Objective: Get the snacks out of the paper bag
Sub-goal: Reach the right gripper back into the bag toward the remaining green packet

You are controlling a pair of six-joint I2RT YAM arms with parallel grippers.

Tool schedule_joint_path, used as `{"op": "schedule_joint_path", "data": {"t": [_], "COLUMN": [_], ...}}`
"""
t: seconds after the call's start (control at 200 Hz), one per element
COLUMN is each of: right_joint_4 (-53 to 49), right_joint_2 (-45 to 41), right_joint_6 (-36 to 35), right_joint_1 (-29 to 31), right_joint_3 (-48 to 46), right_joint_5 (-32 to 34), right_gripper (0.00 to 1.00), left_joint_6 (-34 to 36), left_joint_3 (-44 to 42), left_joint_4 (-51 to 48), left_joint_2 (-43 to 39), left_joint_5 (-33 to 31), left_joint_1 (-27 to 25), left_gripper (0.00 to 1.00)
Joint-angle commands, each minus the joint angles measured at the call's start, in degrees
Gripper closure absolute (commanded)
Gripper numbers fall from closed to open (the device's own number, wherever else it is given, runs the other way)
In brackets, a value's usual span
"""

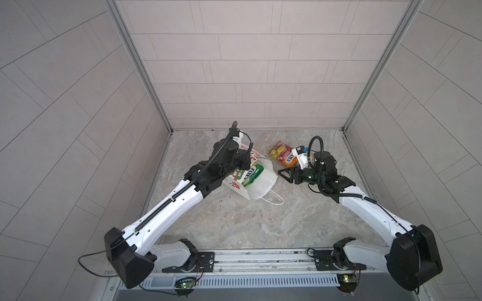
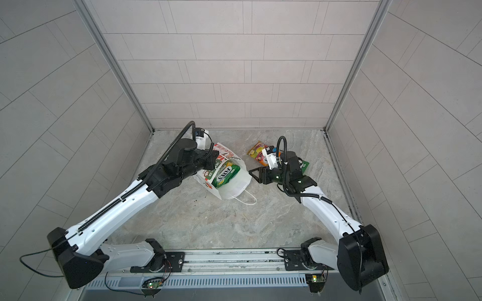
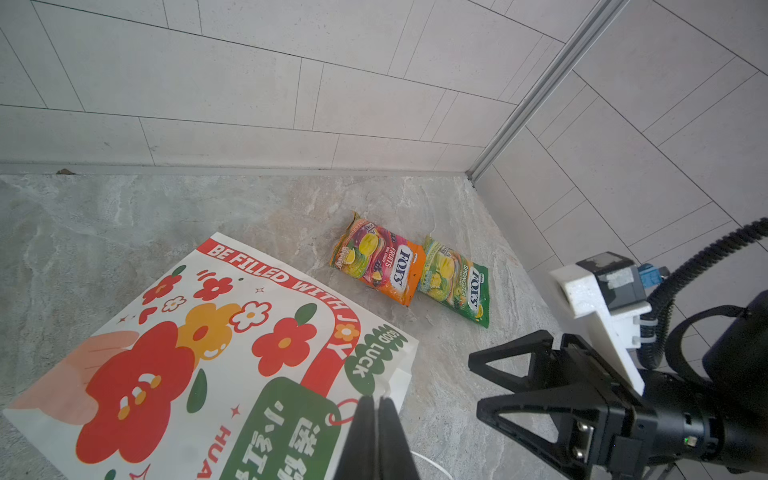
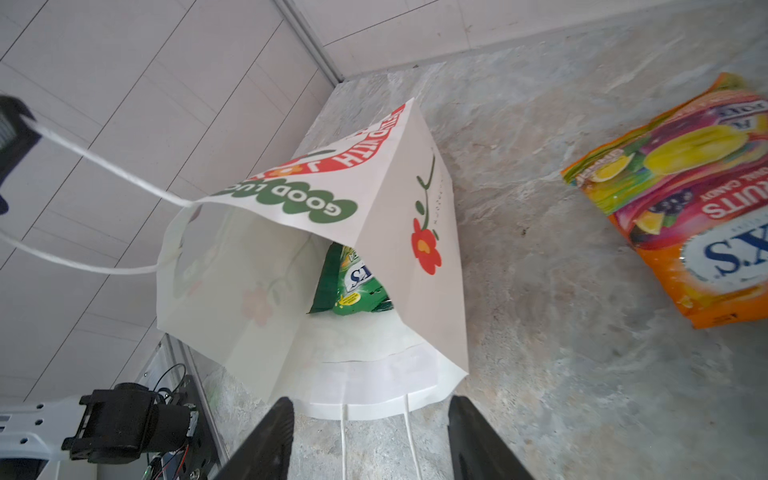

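- The paper bag (image 1: 263, 189) lies on its side on the grey marbled table (image 1: 234, 229), left of centre and just off my left arm. It is white, with red and orange flowers, a red "BE FILLED WITH JOY" band and a green "GOOD LUCK" cloud on its upper face, and one red flower on a dark stem on its side wall.
- In both top views its long axis runs from the far left toward the near right, more sideways than front to back. The base is at the far end and the open mouth is toward the near right.
- The left gripper (image 3: 376, 401) has its jaws pressed together on the upper string handle (image 4: 104, 162), which is drawn taut and lifts the top lip.
- The lower handle (image 1: 275, 200) lies slack on the table.
- A green FOX'S pouch (image 4: 353, 282) sits inside the bag, with its label showing through the mouth.
- The right gripper (image 4: 372, 401) has its jaws apart and holds nothing. It is level with the mouth and just short of it.
- The orange-pink pouch (image 3: 378, 264) and a green-yellow pouch (image 3: 455, 282) lie flat side by side, touching — out on the table behind the right arm.
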Motion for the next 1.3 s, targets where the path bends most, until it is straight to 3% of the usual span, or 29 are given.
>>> {"op": "schedule_joint_path", "data": {"t": [0.0, 0.535, 1.026, 1.296], "right_joint_4": [3.0, 6.4, 6.8, 10.4], "right_joint_2": [-0.2, 9.0, 21.5, 25.7], "right_joint_6": [-1.8, -0.3, 5.5, 13.9], "right_joint_1": [3.7, 17.7, 20.7, 20.8], "right_joint_3": [0.2, 1.3, 5.1, 6.0], "right_joint_5": [1.0, 7.6, 14.1, 21.4], "right_gripper": [0.40, 0.43, 0.49, 0.50], "left_joint_6": [-0.2, -1.1, -1.4, -1.7], "left_joint_3": [1.1, 1.8, 1.7, 1.5], "left_joint_4": [0.7, 1.1, 0.9, 1.2], "left_joint_2": [-0.5, -0.1, 0.0, 0.1], "left_joint_5": [-0.1, 1.4, 1.5, 1.6], "left_joint_1": [-0.2, -0.2, -0.2, -0.2], "left_gripper": [1.00, 1.00, 1.00, 1.00]}}
